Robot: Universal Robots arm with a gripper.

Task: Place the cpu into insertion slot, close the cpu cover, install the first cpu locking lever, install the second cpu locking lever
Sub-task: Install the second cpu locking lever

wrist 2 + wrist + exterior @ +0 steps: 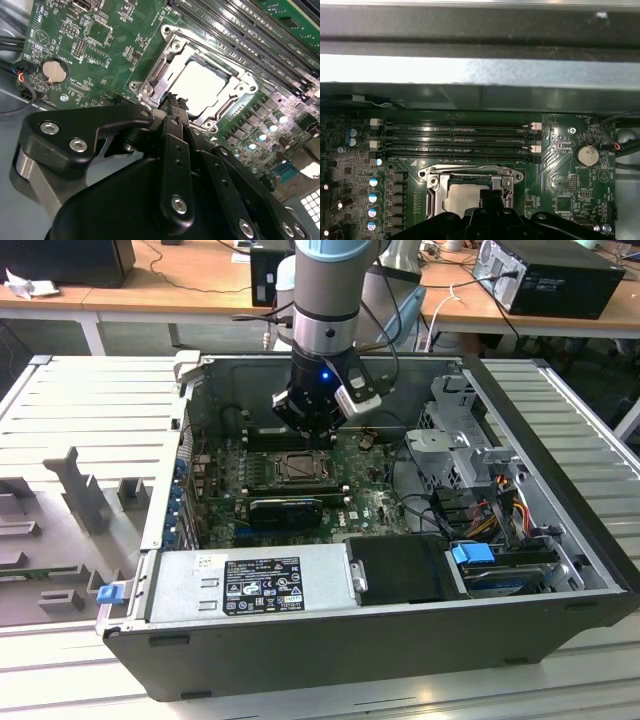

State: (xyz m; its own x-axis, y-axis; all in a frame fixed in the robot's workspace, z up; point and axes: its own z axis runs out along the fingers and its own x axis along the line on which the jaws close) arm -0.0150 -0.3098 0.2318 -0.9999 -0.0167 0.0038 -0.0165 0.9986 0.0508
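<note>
The gripper [174, 102] hangs low inside the open computer case [560, 540], its black fingers pinched together with nothing between them, tips at the near edge of the insertion slot [200, 85]. Just beyond them the cpu [202, 86] lies flat in that slot, silvery and bright, framed by the closed metal cpu cover [170, 60]. Around sits the green motherboard [100, 50], its long black memory slots [455, 137] past the socket.

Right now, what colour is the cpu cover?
Silver-grey metal; the cpu cover shows best in the second wrist view.
</note>
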